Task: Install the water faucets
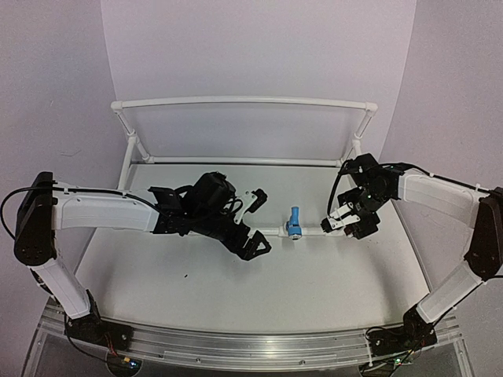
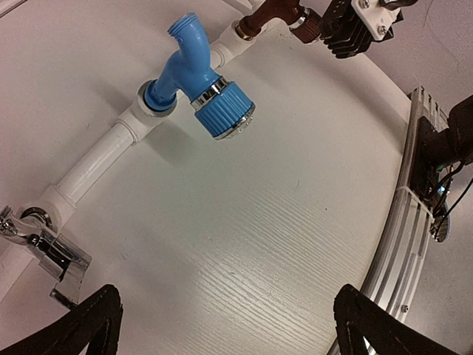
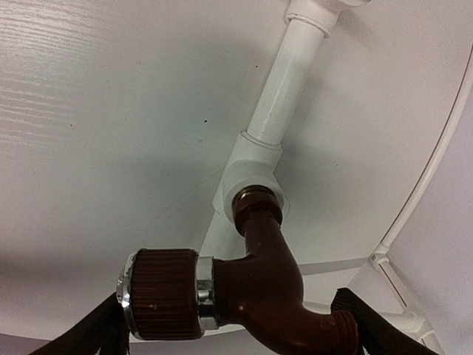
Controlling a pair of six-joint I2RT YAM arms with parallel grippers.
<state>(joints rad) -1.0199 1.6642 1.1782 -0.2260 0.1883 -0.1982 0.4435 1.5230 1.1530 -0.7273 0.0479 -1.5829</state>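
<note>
The brown faucet sits with its stem in a tee socket of the pipe frame, knob toward 9 o'clock in the right wrist view. The right fingers flank it wide, one by the knob, one by the spout; whether they grip it cannot be told. The blue faucet is seated in the next socket, with the grey faucet at its 7 o'clock in the left wrist view. The left fingers are spread fully, empty, above the worktop. Likely step: screwing the brown one home. Best to clamp the body, not the knob, and turn in line with the socket.
</note>
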